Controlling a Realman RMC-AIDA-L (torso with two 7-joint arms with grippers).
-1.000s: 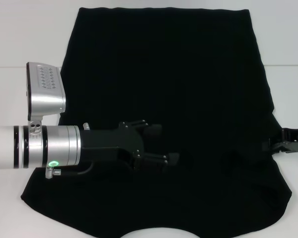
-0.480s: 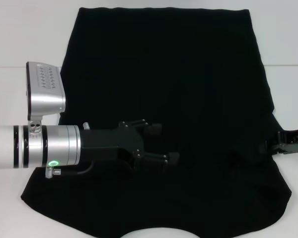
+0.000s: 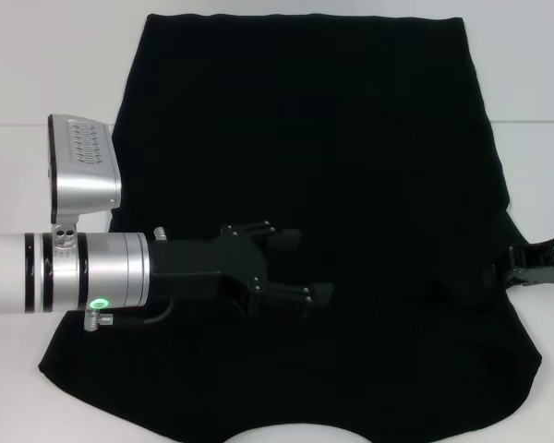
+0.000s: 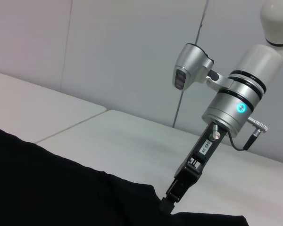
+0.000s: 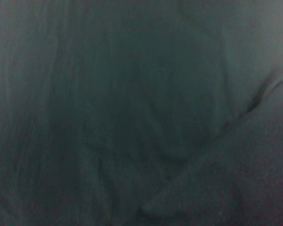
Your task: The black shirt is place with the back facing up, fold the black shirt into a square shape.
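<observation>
The big, soft black shirt (image 3: 305,185) lies spread flat on the white table (image 3: 37,74), with its curved neck edge nearest the robot. The left gripper (image 3: 305,268), black and hard, hovers over the middle of the cloth with its two fingers spread apart and holding nothing. The right gripper (image 4: 172,195) sits down at the right edge of the shirt, by the sleeve, and I cannot tell if it has pinched the cloth or not. One thing could go wrong: if the right side lifts while only a little bit of cloth is caught, the sleeve may slip out and flop back. If the left one pokes down, it could bunch the middle and spoil the fold.
</observation>
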